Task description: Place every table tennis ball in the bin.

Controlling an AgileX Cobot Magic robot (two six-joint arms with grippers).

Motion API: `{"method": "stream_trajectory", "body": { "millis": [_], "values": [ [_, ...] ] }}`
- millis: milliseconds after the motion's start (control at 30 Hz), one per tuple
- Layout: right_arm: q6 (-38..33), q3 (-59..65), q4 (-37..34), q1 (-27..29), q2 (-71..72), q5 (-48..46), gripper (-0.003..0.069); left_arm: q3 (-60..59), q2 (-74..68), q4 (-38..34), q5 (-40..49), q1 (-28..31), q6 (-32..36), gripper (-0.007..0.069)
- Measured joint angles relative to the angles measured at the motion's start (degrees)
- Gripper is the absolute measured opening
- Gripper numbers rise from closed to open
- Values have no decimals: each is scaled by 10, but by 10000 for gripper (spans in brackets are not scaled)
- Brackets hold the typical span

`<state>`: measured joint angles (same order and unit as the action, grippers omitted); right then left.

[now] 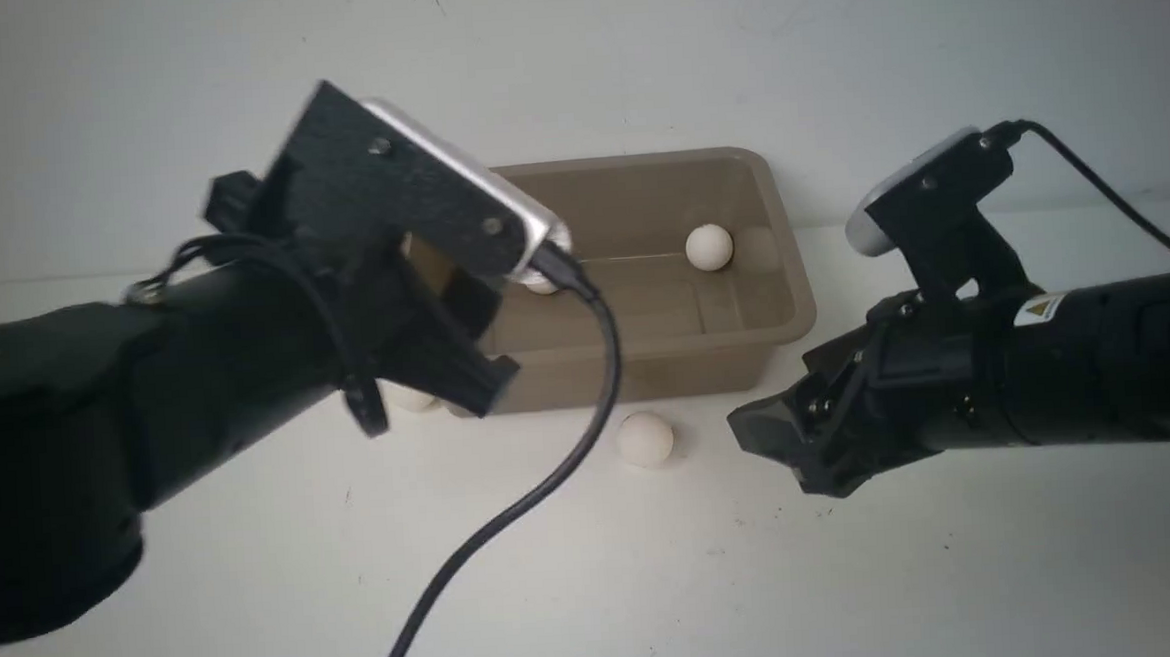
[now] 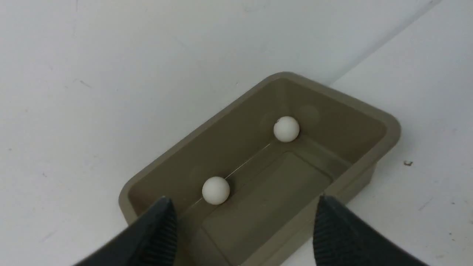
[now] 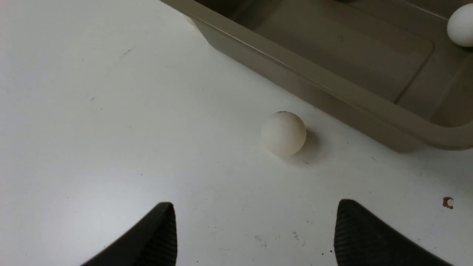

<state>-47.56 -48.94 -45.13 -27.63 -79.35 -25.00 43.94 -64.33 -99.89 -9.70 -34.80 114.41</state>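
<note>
Four table tennis balls show in the front view. A far ball (image 1: 709,246) rests inside the bin (image 1: 667,369) against its back wall. A half-hidden ball (image 1: 541,285) is also inside, peeping from behind the left wrist camera (image 1: 417,177). A loose ball (image 1: 645,438) lies on the table (image 1: 859,594) just in front of the bin's near wall. A second loose ball (image 1: 410,398) sits by the near left corner, mostly covered by the left claw (image 1: 436,404). The right claw (image 1: 767,454) sits low over the table, to the right of the loose ball and pointing toward it. That makes it, by my reading, the arm better placed for this ball.

From the left wrist, the left claw (image 2: 244,199) is spread with nothing between its fingers (image 2: 159,229). Below it the bin (image 2: 388,129) holds the far ball (image 2: 286,129) and the nearer one (image 2: 215,190), both along the back wall.

From the right wrist, the right claw (image 3: 255,204) is likewise spread and empty. The loose ball (image 3: 283,133) lies ahead of it, roughly on the line between the two fingers (image 3: 155,236) and apart from both. It is just beside the bin (image 3: 332,92), seemingly not touching. The coming move likely turns on that line: straight forward and down, straddling the ball (being round, it has no axis to line up with). A nudge from either finger could roll it away.
</note>
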Motion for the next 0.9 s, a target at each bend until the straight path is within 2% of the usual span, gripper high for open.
{"method": "stream_trajectory", "body": {
  "millis": [267, 333, 567, 900],
  "values": [
    [-2, 0, 0, 0, 0, 2, 514, -90, 66, 3, 143, 0, -57, 447],
    [-5, 0, 0, 0, 0, 2, 514, -113, 72, 6, 144, 0, -66, 447],
    [-9, 0, -2, 0, 0, 2, 514, -130, 76, 3, 19, 0, -57, 447],
    [-12, 0, -3, 0, 0, 2, 514, -123, 79, 3, 120, 0, -50, 447]
  ]
}}
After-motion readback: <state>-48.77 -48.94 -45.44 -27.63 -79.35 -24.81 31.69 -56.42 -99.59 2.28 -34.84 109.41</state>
